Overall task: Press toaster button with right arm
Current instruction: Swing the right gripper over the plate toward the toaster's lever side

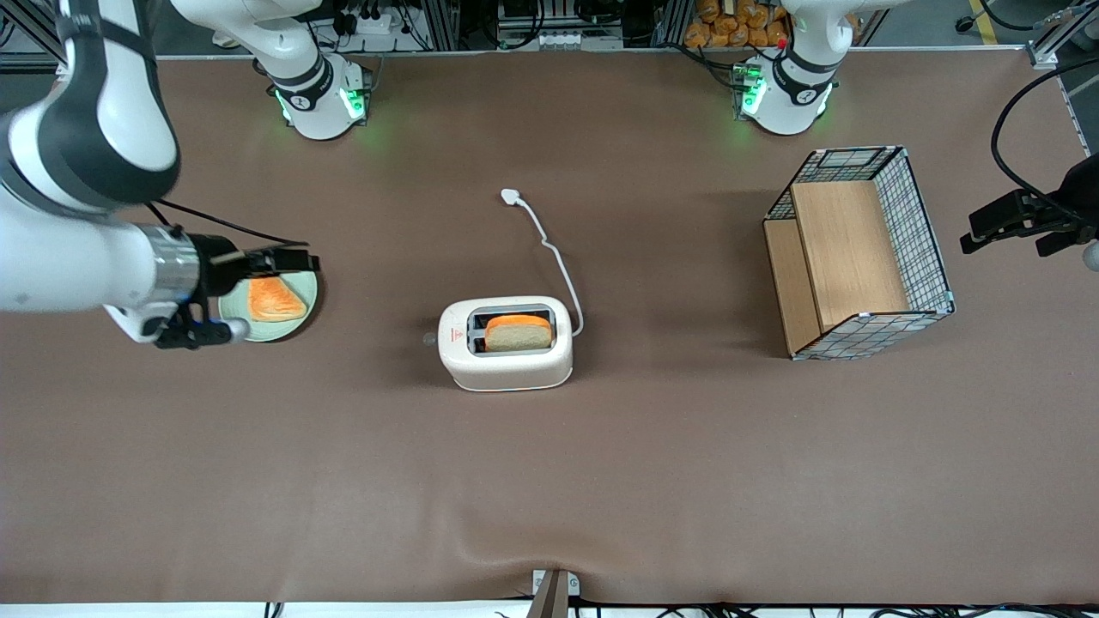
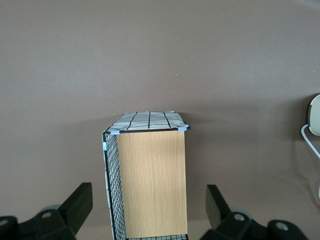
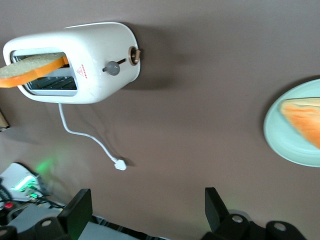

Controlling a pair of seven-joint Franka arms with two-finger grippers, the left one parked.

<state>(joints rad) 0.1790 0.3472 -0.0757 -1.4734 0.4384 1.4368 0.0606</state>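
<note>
The cream-white toaster (image 1: 505,354) stands mid-table with a slice of bread (image 1: 519,332) in one slot. It also shows in the right wrist view (image 3: 95,50). The small grey toaster button (image 1: 429,340) sticks out of its narrow end that faces the working arm; it also shows in the right wrist view (image 3: 113,68), beside a copper-coloured knob (image 3: 134,55). My right gripper (image 1: 296,257) hovers over a pale green plate (image 1: 296,322), well apart from the toaster toward the working arm's end. Its fingers (image 3: 75,212) stand wide open and empty.
The plate (image 3: 280,135) holds an orange slice of toast (image 1: 275,300). The toaster's white cord and plug (image 1: 512,196) trail farther from the front camera. A wire basket with wooden shelves (image 1: 859,253) stands toward the parked arm's end.
</note>
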